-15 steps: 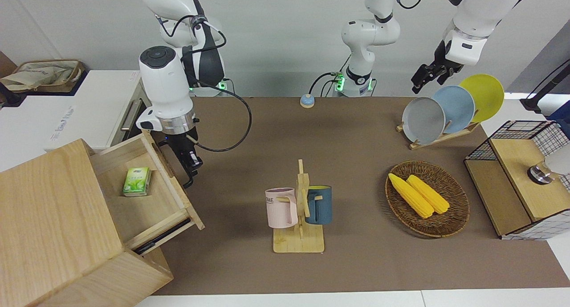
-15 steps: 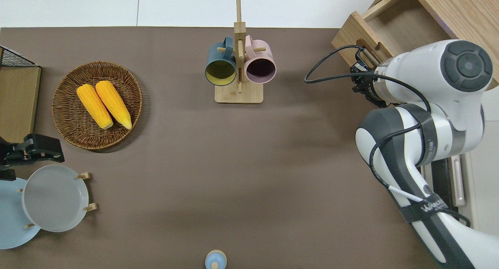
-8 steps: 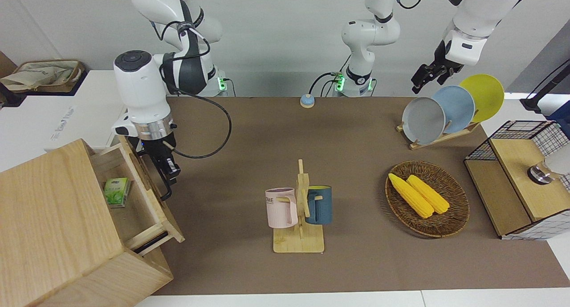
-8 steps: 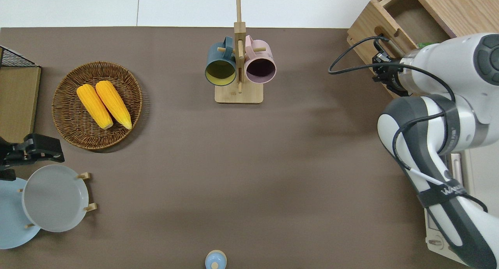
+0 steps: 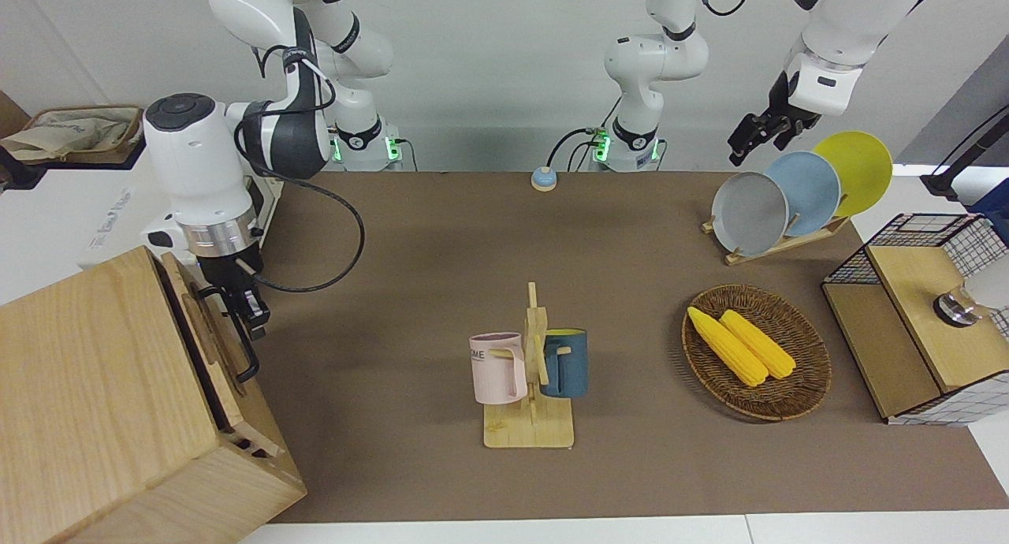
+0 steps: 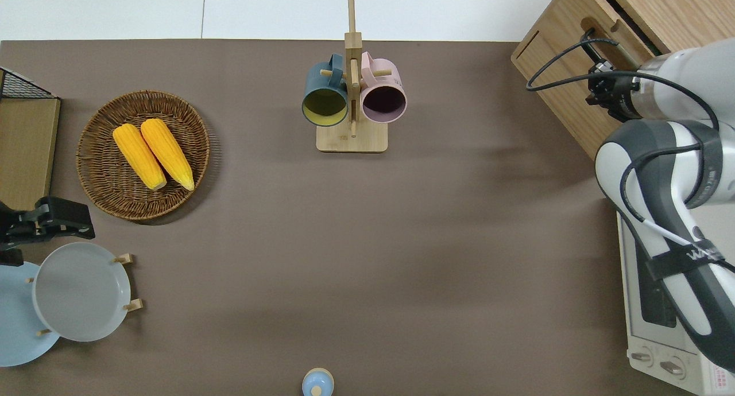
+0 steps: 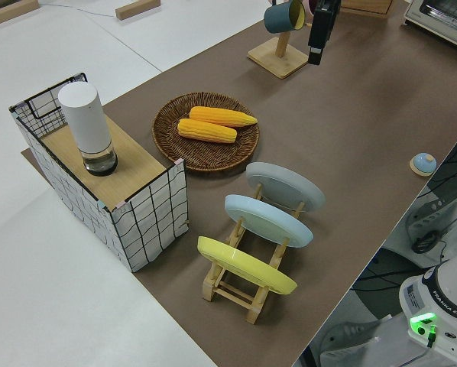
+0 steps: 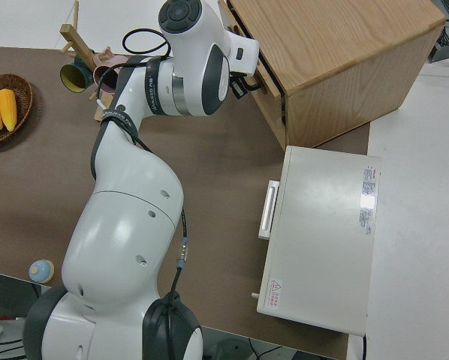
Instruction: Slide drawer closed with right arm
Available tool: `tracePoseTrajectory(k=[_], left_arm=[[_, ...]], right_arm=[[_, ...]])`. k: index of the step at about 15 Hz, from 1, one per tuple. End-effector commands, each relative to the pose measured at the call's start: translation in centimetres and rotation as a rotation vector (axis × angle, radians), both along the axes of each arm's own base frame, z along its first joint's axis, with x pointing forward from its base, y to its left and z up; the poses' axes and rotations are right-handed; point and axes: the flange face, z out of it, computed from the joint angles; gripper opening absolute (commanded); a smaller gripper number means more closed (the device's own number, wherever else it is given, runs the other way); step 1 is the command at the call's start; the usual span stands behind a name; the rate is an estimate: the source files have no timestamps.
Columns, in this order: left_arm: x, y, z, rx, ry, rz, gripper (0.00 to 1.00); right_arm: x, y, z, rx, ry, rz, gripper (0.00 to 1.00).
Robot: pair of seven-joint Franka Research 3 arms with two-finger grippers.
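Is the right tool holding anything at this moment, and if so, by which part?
The right tool sits at the black bar handle of the drawer, near the handle's robot-side end. Whether it grips or only pushes cannot be told.

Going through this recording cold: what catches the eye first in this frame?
The right arm's end effector sits at the black handle of the drawer, which is pushed nearly flush into the pale wooden cabinet at the right arm's end of the table. Mid-table stands a mug rack; toward the left arm's end, two corn cobs lie in a wicker basket. The left arm is parked.
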Motion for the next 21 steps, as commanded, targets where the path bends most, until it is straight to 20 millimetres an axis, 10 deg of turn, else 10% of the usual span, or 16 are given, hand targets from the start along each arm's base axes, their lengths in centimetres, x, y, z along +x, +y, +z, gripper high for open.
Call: tracePoseTrajectory(k=[1, 11, 21], left_arm=[[-0.3, 0.0, 0.5, -0.005, -0.008, -0.009, 0.99], [-0.3, 0.0, 0.4, -0.005, -0.007, -0.01, 0.99], [-0.3, 0.0, 0.4, -0.005, -0.007, -0.009, 0.99]], right_arm=[[1.3, -2.9, -0.7, -0.039, -0.046, 0.029, 0.0], [1.6, -5.7, -0.6, -0.08, -0.044, 0.066, 0.0], [-0.5, 1.8, 0.6, -0.025, 0.091, 0.095, 0.119]])
